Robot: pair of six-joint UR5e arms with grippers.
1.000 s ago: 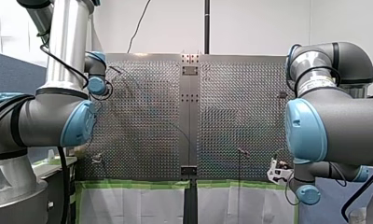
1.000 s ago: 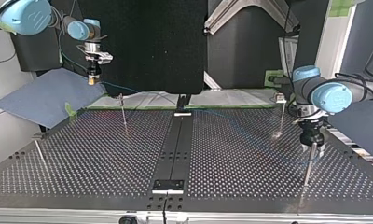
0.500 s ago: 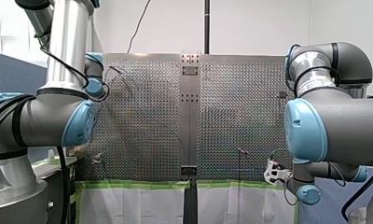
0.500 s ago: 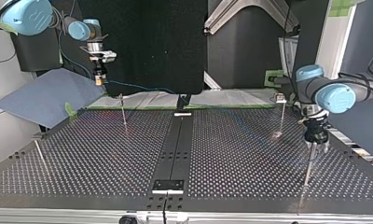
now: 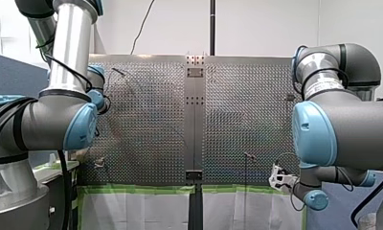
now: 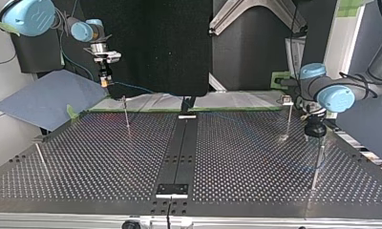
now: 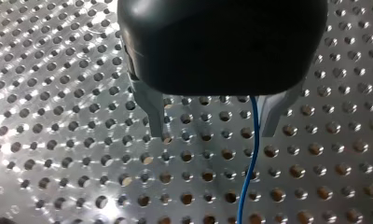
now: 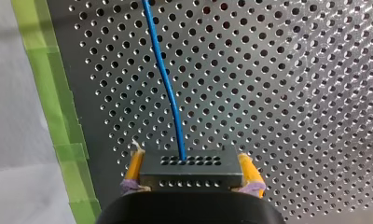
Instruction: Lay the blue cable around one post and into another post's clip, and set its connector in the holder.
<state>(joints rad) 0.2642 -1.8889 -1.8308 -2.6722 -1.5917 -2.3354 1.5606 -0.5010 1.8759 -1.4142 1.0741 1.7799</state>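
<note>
Blue cable (image 8: 168, 88) runs straight ahead of the right gripper (image 8: 192, 171), whose yellow pads (image 8: 134, 167) clamp its connector (image 8: 189, 161). The left gripper (image 7: 212, 134) hangs spread, with the cable loose between its fingers (image 7: 154, 112). Routing stage, I'd say. Next it needs swinging around the post (image 6: 126, 117) nearest the left gripper.

Bright even room light, glare patches on perforated table (image 7: 40, 112), soft focus

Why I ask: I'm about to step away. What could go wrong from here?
The blue cable runs loose between the open fingers of the left pincer and could slip out. In the top view that pincer hangs close to a thin post and might knock it. A pull could drag the connector from the yellow pads of the right pincer.
</note>
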